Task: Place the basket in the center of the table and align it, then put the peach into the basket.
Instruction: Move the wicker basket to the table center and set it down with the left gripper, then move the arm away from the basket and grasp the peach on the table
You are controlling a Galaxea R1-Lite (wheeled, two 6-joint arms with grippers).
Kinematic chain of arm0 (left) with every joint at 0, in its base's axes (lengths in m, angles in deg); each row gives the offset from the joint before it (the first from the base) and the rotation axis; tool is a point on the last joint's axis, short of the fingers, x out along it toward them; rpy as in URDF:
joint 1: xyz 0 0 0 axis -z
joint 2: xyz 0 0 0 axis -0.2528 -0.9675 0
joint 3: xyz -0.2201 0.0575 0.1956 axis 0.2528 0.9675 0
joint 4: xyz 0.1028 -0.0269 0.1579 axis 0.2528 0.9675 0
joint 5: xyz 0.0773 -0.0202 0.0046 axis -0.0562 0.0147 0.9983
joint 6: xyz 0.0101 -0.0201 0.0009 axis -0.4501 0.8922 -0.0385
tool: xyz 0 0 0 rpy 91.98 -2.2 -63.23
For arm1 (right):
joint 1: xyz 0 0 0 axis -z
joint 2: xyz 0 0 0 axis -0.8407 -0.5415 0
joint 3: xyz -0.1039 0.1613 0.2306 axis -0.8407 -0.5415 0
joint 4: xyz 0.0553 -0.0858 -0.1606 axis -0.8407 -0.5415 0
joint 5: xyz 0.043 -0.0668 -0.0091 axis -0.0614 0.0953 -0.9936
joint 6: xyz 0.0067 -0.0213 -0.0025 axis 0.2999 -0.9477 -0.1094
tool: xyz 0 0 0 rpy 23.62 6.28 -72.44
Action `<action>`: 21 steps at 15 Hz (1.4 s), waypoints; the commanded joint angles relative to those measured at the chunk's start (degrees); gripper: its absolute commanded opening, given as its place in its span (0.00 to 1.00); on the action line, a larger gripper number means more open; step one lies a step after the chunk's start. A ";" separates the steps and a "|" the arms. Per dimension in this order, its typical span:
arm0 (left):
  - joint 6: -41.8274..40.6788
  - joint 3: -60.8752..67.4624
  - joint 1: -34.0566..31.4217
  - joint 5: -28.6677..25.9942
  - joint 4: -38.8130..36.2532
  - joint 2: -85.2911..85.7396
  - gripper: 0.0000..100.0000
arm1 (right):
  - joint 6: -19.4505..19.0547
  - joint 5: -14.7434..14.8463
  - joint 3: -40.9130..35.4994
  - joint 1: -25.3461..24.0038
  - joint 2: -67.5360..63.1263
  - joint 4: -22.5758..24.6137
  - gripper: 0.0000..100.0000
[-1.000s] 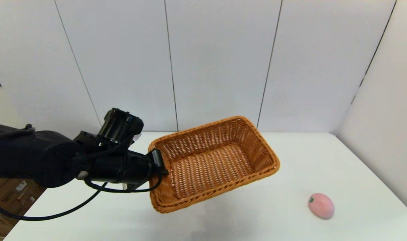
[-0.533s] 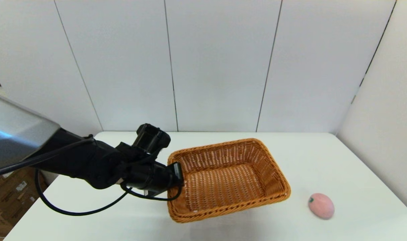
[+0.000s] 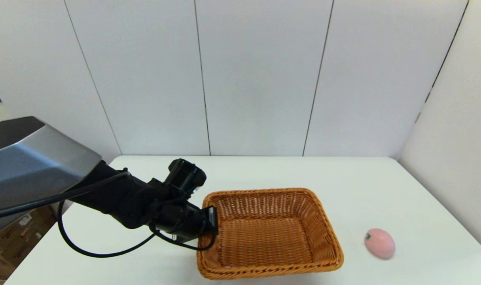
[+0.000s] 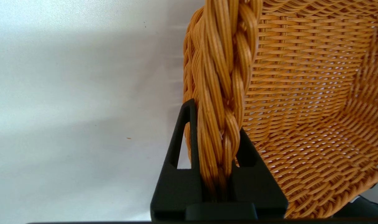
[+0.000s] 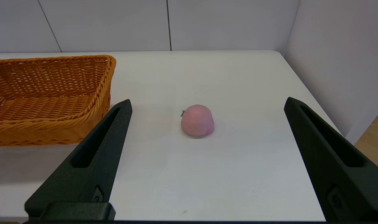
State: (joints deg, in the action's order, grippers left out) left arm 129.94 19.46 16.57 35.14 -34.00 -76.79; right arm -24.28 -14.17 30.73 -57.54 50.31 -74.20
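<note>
Pinching braided wicker rim of rectangular basket (image 3: 270,231): left gripper (image 3: 212,222), clenched. Smooth pink egg-shaped peach (image 3: 379,243) at basket's 3 o'clock. Right gripper (image 5: 207,107) spread wide.

1 basket (image 3: 270,233), 1 peach (image 3: 379,243), 1 table (image 3: 383,186), 2 claws: left claw (image 3: 213,221), right claw (image 5: 207,105).

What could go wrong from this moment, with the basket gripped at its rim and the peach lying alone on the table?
1. The left end effector pinches only the braided rim of the basket; pulling away before opening could drag or turn it out of alignment.
2. The basket sits near the peach, so a nudge could push it into the peach.
3. The peach is rounded and smooth; the open right end effector may make it roll when closing.
</note>
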 commanded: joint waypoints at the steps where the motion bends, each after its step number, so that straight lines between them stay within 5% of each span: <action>1: 0.23 0.05 -0.02 0.04 -0.04 -0.74 0.00 | 0.01 0.00 -0.02 -0.02 0.01 0.02 1.00; 5: 0.50 -0.12 0.07 0.13 -0.04 -1.54 0.00 | 0.01 0.00 -0.02 -0.02 0.01 0.02 1.00; 6: 0.41 -0.21 0.07 0.21 -0.04 -1.80 1.00 | 0.01 0.00 -0.02 -0.02 -0.07 0.02 1.00; 13: 0.41 0.23 -0.28 0.57 0.05 1.19 1.00 | 0.01 0.00 -0.02 -0.02 -0.07 0.02 1.00; 18: -3.11 1.90 0.33 0.65 7.26 32.13 1.00 | 0.01 0.00 -0.02 -0.02 0.01 0.02 1.00; 21: -7.50 2.78 0.33 5.14 11.56 54.89 1.00 | -0.17 0.00 0.06 -0.02 0.01 0.02 1.00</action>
State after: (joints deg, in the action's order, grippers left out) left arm 126.66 21.17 16.61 36.42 -28.26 -51.24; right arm -24.29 -14.17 30.73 -57.54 50.31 -74.22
